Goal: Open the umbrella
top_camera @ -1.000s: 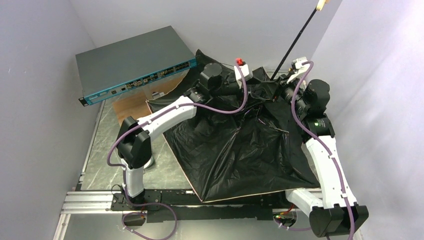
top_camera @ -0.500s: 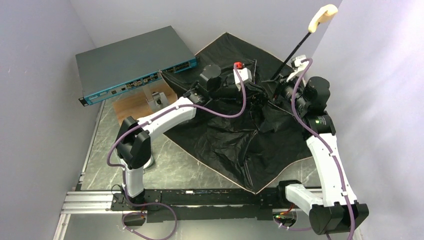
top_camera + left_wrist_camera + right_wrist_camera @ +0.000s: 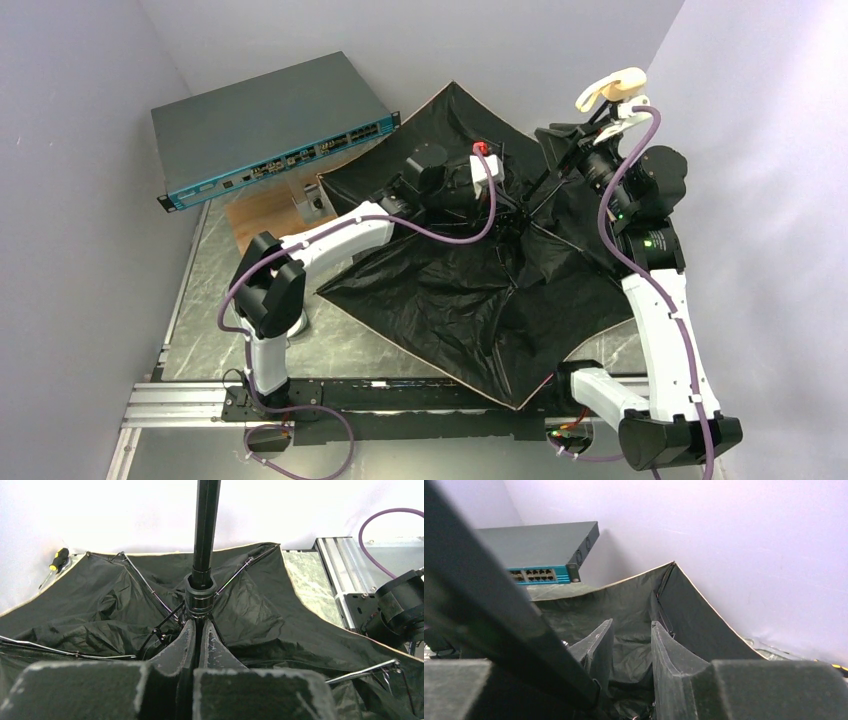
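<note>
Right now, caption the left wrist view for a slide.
Left tool shut on the umbrella shaft at its runner, black lining spread around.

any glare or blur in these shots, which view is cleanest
Top view: even light and sharp, though the black lining of the umbrella shows little detail. Left wrist view: the wall behind is blown out white, the shaft crisp, the left pincer soft up close. Right wrist view: a dark blurred bar crosses the near left; the grey box is in focus.

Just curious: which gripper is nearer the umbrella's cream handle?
Right. The right gripper is open beside the shaft below the handle; the left gripper clamps the shaft down by the ribs.
</note>
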Robot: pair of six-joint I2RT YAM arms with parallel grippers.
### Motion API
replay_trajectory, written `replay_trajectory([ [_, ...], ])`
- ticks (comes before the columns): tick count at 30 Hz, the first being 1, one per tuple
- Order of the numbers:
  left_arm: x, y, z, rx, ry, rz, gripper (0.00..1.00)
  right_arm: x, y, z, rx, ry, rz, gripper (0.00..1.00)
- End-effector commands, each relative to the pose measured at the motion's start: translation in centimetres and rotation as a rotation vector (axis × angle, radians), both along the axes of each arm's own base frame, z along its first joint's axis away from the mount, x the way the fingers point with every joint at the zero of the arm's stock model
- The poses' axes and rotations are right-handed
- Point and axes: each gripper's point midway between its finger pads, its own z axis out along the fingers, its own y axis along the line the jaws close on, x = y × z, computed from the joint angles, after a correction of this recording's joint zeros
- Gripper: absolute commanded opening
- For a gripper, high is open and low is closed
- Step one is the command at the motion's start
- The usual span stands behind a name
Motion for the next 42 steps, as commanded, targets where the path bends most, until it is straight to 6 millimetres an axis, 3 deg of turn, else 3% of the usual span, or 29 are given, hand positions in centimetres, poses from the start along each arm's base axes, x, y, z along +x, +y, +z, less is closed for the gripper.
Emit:
replay_trajectory([
  [1, -0.4, 0.4, 3.5, -0.07, -0.013, -0.003, 0.0, -0.8, -0.4, 3.8, 0.002, -0.133, -0.019, 0.36],
  [3, -0.4, 0.3, 3.8, -0.079, 0.008, -0.006, 0.0, -0.9, -0.4, 3.7, 0.001, -0.134, -0.018, 0.35],
  [5, -0.6, 0.2, 3.8, -0.085, 0.023, -0.013, 0.0, -1.1, -0.4, 4.2, 0.005, -0.148, -0.014, 0.2],
  [6, -0.8, 0.2, 3.9, -0.09, 0.019, -0.022, 0.0, -1.2, -0.3, 4.6, 0.005, -0.154, -0.01, 0.07],
  [7, -1.0, 0.3, 4.2, -0.1, 0.008, -0.033, 0.11, -1.2, -0.2, 4.8, 0.003, -0.157, -0.004, 0.0],
  [9, -1.1, 0.7, 5.9, -0.142, -0.061, -0.021, 0.48, -1.3, 0.1, 5.1, 0.001, -0.151, 0.014, 0.0],
  [13, -1.3, 1.5, 10.7, -0.233, -0.177, 0.018, 0.58, -1.6, 0.7, 3.3, 0.013, -0.078, 0.055, 0.0],
  [15, -1.4, 1.1, 11.9, -0.237, -0.21, 0.018, 0.58, -1.8, 1.0, 2.5, 0.031, -0.045, 0.075, 0.0],
  [18, -1.7, -0.2, 11.8, -0.211, -0.217, 0.001, 0.54, -2.2, 1.2, 2.2, 0.053, -0.037, 0.089, 0.0],
  [22, -2.0, -1.8, 10.4, -0.193, -0.222, -0.006, 0.51, -2.4, 1.3, 2.5, 0.052, -0.043, 0.094, 0.0],
  [30, -0.8, -3.9, 7.6, -0.146, -0.147, 0.009, 0.55, -3.2, 1.7, 2.8, 0.053, -0.056, 0.122, 0.0],
  [32, -0.6, -4.1, 7.1, -0.139, -0.137, 0.011, 0.45, -3.2, 1.7, 2.8, 0.055, -0.058, 0.128, 0.0],
  [35, -0.7, -3.9, 7.5, -0.16, -0.121, 0.011, 0.01, -3.2, 1.8, 2.5, 0.054, -0.054, 0.134, 0.0],
  [36, -0.9, -3.8, 7.9, -0.173, -0.109, 0.01, 0.0, -3.2, 1.8, 2.4, 0.055, -0.052, 0.13, 0.0],
  [37, -1.0, -3.7, 8.2, -0.187, -0.097, 0.005, 0.0, -3.2, 1.8, 2.2, 0.056, -0.045, 0.128, 0.04],
  [39, -1.2, -3.4, 9.1, -0.216, -0.035, 0.0, 0.0, -3.1, 1.6, 1.4, 0.059, -0.029, 0.115, 0.34],
  [40, -1.0, -3.3, 9.5, -0.229, 0.0, 0.003, 0.0, -3.0, 1.5, 0.9, 0.062, -0.021, 0.108, 0.43],
  [42, -0.8, -2.9, 10.6, -0.259, 0.062, -0.003, 0.0, -3.1, 1.2, 0.2, 0.063, -0.017, 0.092, 0.51],
])
